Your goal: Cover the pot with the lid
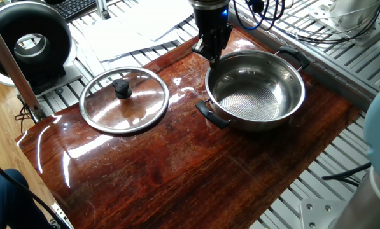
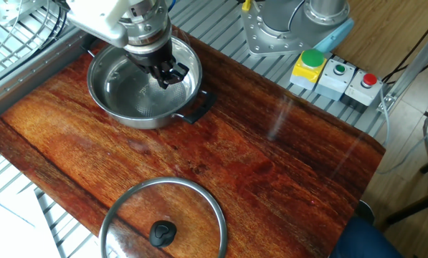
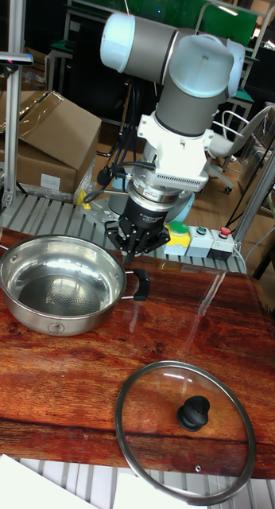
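hovering empty with its jaws nearly together by the pot's [image 1: 256, 89] rim near the table's [image 1: 177, 172] far edge, the gripper [image 1: 212, 52] is sitting well apart from the lid [image 1: 125, 100] lying flat toward the opposite end, so clipping the rim or pinching the small knob [image 1: 121, 88] off-centre is risking a slip.
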Controlling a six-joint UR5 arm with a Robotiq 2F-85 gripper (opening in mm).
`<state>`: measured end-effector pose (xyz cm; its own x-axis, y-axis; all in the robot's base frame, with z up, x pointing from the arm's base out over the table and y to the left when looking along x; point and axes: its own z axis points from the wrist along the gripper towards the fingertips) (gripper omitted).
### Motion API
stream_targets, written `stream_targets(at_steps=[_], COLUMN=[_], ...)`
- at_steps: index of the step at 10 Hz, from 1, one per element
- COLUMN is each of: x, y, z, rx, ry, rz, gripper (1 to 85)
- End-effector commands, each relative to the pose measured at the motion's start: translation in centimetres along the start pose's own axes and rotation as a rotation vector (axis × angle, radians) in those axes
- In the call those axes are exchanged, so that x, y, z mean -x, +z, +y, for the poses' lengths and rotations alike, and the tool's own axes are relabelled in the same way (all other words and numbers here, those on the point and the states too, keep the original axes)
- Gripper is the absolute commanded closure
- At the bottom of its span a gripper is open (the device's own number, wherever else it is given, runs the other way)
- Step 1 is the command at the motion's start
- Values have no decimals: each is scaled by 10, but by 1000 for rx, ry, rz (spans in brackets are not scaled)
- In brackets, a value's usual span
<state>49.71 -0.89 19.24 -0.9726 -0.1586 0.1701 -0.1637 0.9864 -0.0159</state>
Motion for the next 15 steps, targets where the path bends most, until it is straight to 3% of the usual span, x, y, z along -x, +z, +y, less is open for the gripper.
stream_targets(at_steps=[1,5,6,7,9,10,11,12,13,15], x=[3,7,10,27,69,80,86,89,91,92], y=[0,-5,-6,-8,-17,-22,-25,-22,-20,-20], z=[2,4,5,6,58,86,110,125,131,123], rx=[7,18,12,-25,-6,-4,-13,7,19,-14], ry=[-9,-33,-69,-118,-104,-82,-59,-58,-68,-90], rz=[-14,-37,-41,-47,-47,-35,-41,-60,-69,-73], gripper=[843,843,843,843,843,843,843,843,843,843])
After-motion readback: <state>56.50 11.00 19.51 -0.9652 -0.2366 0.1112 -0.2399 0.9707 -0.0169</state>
